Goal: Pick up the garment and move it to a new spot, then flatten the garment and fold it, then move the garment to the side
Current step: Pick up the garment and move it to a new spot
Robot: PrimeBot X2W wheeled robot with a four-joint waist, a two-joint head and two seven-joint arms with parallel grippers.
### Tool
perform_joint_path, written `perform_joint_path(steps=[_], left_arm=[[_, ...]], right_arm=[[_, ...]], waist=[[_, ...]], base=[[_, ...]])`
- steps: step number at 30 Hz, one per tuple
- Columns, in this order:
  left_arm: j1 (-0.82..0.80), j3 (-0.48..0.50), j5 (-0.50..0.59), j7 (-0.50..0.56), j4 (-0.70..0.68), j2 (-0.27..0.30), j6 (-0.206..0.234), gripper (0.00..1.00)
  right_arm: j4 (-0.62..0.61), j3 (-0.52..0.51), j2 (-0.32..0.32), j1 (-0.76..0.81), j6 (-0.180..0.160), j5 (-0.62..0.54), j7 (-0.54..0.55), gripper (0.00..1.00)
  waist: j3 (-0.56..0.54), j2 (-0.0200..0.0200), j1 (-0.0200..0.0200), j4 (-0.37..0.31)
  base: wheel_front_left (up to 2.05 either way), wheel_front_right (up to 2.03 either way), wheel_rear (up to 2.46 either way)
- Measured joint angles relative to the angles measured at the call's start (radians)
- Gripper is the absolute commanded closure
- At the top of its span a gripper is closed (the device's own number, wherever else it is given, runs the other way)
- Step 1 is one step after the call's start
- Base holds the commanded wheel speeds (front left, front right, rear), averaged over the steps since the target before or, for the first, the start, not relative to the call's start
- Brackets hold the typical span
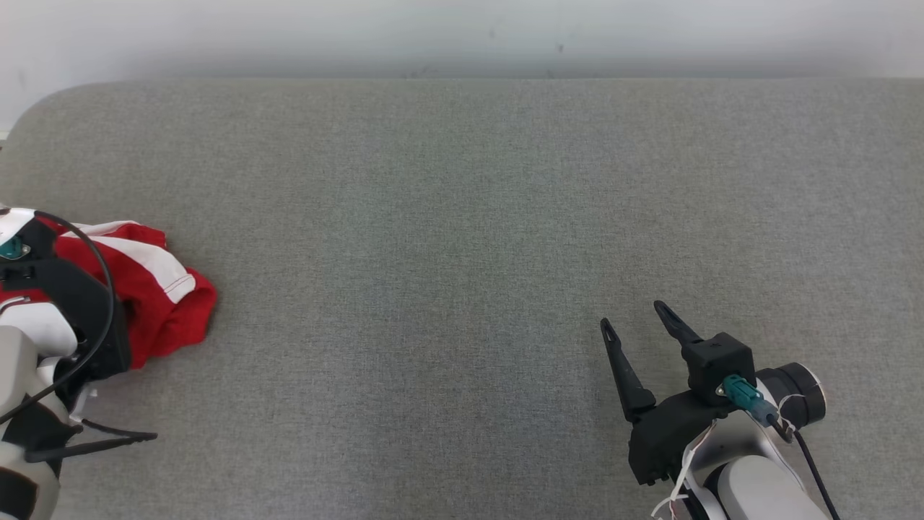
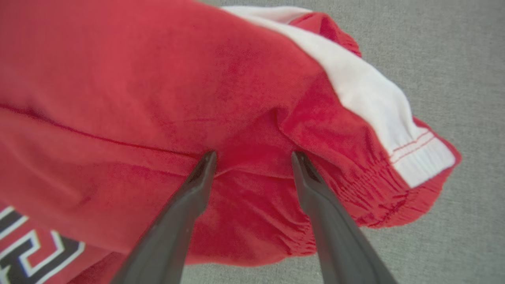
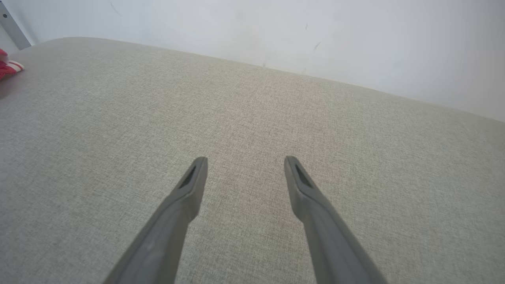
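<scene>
The garment (image 1: 160, 292) is red with a white stripe and lies bunched at the far left of the grey table (image 1: 462, 217). In the left wrist view the garment (image 2: 165, 98) shows its white cuff, a gathered hem and a black-and-white print at the lower left. My left gripper (image 2: 254, 157) is open, its two fingertips resting against a fold of the red cloth. In the head view the left arm's wrist covers part of the cloth. My right gripper (image 1: 635, 318) hovers open over bare table at the lower right; it (image 3: 245, 163) holds nothing. A bit of the garment (image 3: 8, 66) shows far left there.
A pale wall (image 1: 462, 36) runs along the table's far edge. The table's rounded far-left corner (image 1: 50, 101) lies behind the garment. A black cable (image 1: 94, 253) loops over my left wrist.
</scene>
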Motion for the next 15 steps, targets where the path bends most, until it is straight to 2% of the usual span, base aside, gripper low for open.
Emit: perform_joint_path(steps=[5, 6, 7, 15], left_arm=[[0.0, -0.004, -0.014, 0.044, 0.006, -0.016, 0.0, 0.0], [0.0, -0.007, -0.014, 0.051, 0.007, -0.019, 0.0, 0.53], [0.0, -0.009, -0.014, 0.052, 0.007, -0.021, 0.0, 1.0], [-0.008, -0.065, -0.007, 0.044, -0.02, -0.02, 0.0, 1.0]], right_arm=[[-0.007, -0.006, -0.01, 0.002, 0.0, -0.008, 0.006, 0.0], [-0.01, -0.006, -0.01, 0.002, 0.0, -0.009, 0.011, 0.0], [-0.016, -0.006, -0.01, 0.003, 0.0, -0.009, 0.013, 0.0], [-0.022, -0.017, -0.009, 0.018, -0.003, -0.009, 0.018, 0.0]], waist=[[0.005, 0.0, 0.0001, -0.006], [0.004, 0.0, 0.0001, -0.006], [0.004, -0.0001, 0.0001, -0.006], [-0.008, -0.0002, 0.0, 0.008]], base=[[0.0, 0.0, 0.0], [0.0, 0.0, 0.0], [0.0, 0.0, 0.0], [0.0, 0.0, 0.0]])
